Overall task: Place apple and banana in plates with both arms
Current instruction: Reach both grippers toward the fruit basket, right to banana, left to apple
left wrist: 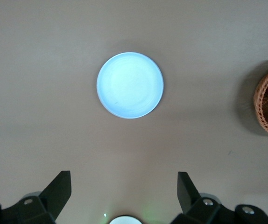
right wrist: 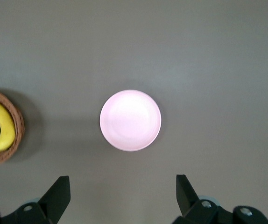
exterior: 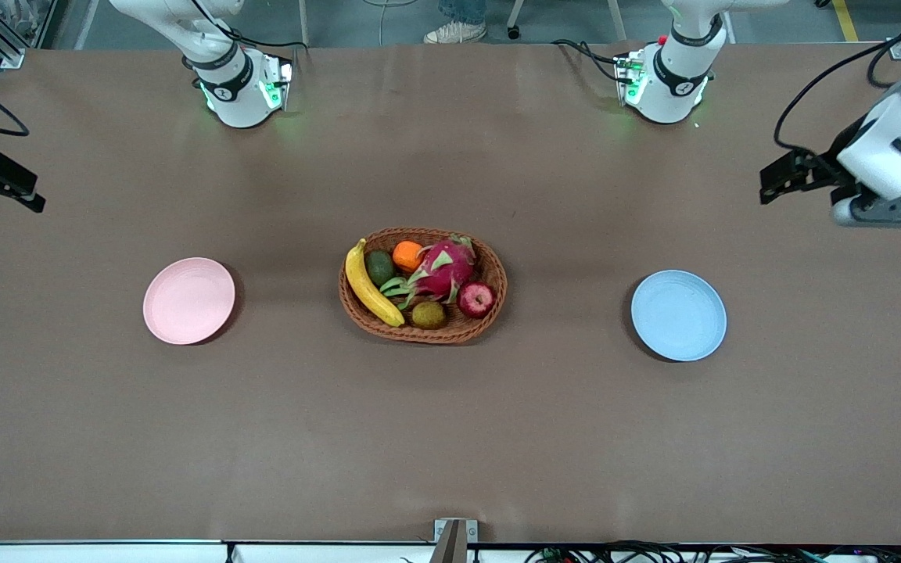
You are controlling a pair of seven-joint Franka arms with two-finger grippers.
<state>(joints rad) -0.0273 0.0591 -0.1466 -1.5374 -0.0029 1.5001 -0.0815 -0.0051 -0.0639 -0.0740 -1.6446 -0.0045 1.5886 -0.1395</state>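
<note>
Blue plate [exterior: 678, 315]: lies bare on the table toward the left arm's end, nearest the front camera.
Pink plate [exterior: 188, 300]: bare too, toward the right arm's end.
Basket [exterior: 489, 309]: wicker, midway between the plates, crowded with fruit.
Banana [exterior: 368, 285]: curves along the rim on the pink plate's side.
Apple [exterior: 476, 299]: on the blue plate's side, pressed against the dragon fruit [exterior: 444, 270]; a kiwi [exterior: 428, 314] sits beside it.
Left gripper [left wrist: 124, 189]: raised high, fingers spread wide, holding nothing.
Right gripper [right wrist: 123, 190]: raised likewise, spread wide, holding nothing.
</note>
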